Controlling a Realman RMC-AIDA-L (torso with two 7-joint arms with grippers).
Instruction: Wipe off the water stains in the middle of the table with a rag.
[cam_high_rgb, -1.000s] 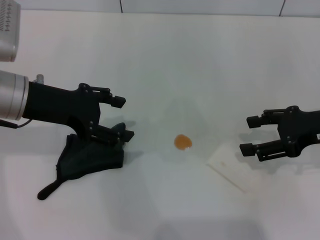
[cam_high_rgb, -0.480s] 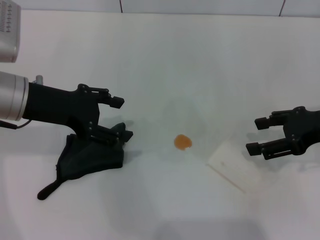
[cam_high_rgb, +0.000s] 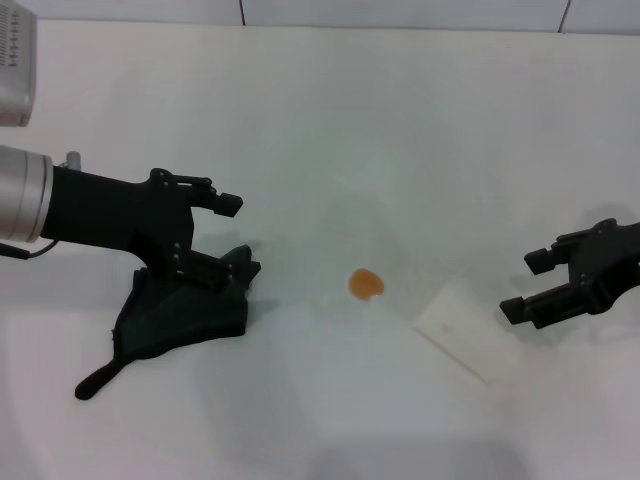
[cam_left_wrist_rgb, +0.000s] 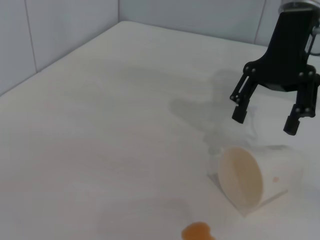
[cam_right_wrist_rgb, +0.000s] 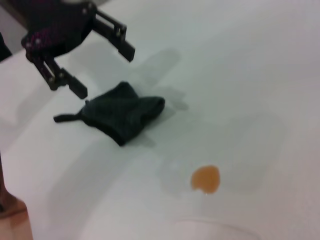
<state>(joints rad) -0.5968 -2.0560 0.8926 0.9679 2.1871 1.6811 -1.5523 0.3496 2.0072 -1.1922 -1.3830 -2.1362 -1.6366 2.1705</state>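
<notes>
The water stain (cam_high_rgb: 366, 284) is a small orange-brown blot in the middle of the white table (cam_high_rgb: 400, 120); it also shows in the left wrist view (cam_left_wrist_rgb: 198, 232) and the right wrist view (cam_right_wrist_rgb: 206, 179). The dark rag (cam_high_rgb: 175, 320) lies crumpled to the stain's left, its thin tail pointing to the front left, and it shows in the right wrist view (cam_right_wrist_rgb: 122, 114). My left gripper (cam_high_rgb: 238, 238) is open and empty, just over the rag's far edge, also seen in the right wrist view (cam_right_wrist_rgb: 104, 71). My right gripper (cam_high_rgb: 527, 286) is open and empty at the right.
A translucent whitish plastic cup (cam_high_rgb: 462, 325) lies on its side between the stain and my right gripper; it shows in the left wrist view (cam_left_wrist_rgb: 255, 175), with my right gripper (cam_left_wrist_rgb: 265, 120) behind it. A grey part of my left arm shows at the far left.
My right gripper has drawn back to the right, away from the cup. My left gripper has shifted slightly left over the rag. Rag, cup and stain have not moved.
</notes>
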